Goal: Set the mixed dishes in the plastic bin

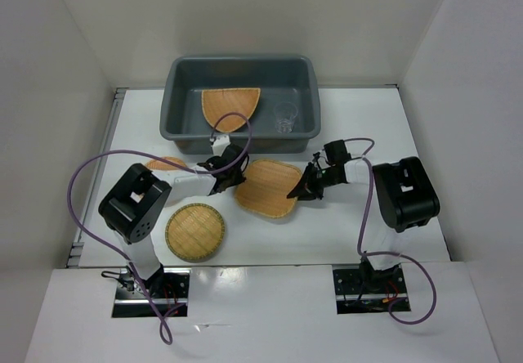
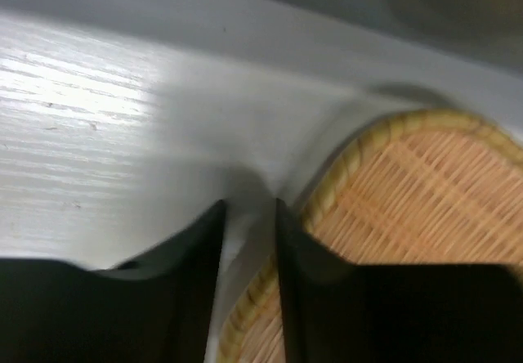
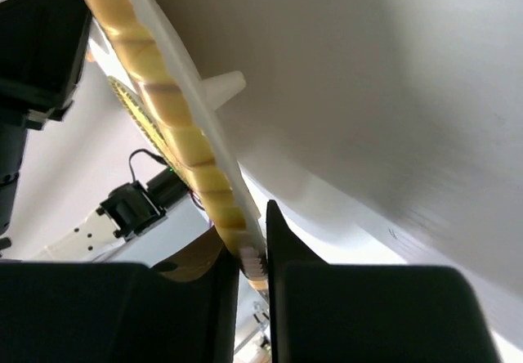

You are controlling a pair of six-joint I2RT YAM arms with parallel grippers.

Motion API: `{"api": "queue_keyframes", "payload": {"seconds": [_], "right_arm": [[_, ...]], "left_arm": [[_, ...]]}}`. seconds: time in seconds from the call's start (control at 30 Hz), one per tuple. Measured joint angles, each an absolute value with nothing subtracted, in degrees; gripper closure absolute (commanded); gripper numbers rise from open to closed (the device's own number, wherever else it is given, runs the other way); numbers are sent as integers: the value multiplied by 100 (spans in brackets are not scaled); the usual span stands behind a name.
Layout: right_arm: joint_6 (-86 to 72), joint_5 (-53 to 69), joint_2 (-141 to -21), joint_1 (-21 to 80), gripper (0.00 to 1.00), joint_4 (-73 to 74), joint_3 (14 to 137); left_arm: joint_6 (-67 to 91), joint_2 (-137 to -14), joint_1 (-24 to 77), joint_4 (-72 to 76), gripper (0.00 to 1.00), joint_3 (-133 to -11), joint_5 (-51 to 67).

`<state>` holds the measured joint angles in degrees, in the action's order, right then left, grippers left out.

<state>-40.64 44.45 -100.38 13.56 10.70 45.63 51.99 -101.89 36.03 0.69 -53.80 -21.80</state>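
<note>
Right jaws clamp the square tray (image 1: 265,185) by its right rim for lifting into the plastic bin (image 1: 180,109); left jaws, slightly parted beside it, hold nothing

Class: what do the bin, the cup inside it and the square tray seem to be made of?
Bin: likely plastic, smooth grey moulded rim. Cup: glass or clear plastic, see-through. Square tray: woven-look plastic or melamine, perhaps; glossy rim and smooth white underside show.

Fan-shaped tray (image 1: 231,108) and cup (image 1: 285,118) in bin (image 1: 184,85)
</note>
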Motion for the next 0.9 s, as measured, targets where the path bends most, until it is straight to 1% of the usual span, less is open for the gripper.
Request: {"api": "queue_keyframes", "payload": {"seconds": [0.07,0.1,0.17,0.2,0.33,0.43,0.6,0.7,0.9], "right_arm": [[-4097,4364,-9994,1354,100,1162,4565],[-4106,4327,-9957,1354,100,1227,4563],[-4130,4215,-9824,1352,100,1413,4563],[-4152,4156,-9741,1352,100,1500,4563],[-4178,3881,-9384,1420,100,1721,4567],[-4165,3750,-9137,1439,100,2005,4567],[-4069,3621,-8641,1439,100,2676,4565],[-3953,3568,-8173,1439,100,3157,4543],[-3673,3948,-7030,1474,100,4150,4617]], "left_arm": [[5103,-10165,3592,30,28,-5404,-2331],[5054,-10147,3586,16,11,-5428,-2397],[4974,-10136,3564,-60,0,-5494,-2495],[4954,-10136,3564,-106,0,-5540,-2484],[4783,-10029,3771,-274,0,-5695,-1804],[4521,-9723,3916,-515,0,-5754,-1490],[4040,-8757,3903,-834,0,-5942,-1004],[3774,-8149,3889,-1118,0,-6254,-740],[3474,-7188,3889,-1616,0,-7043,-362]]}}
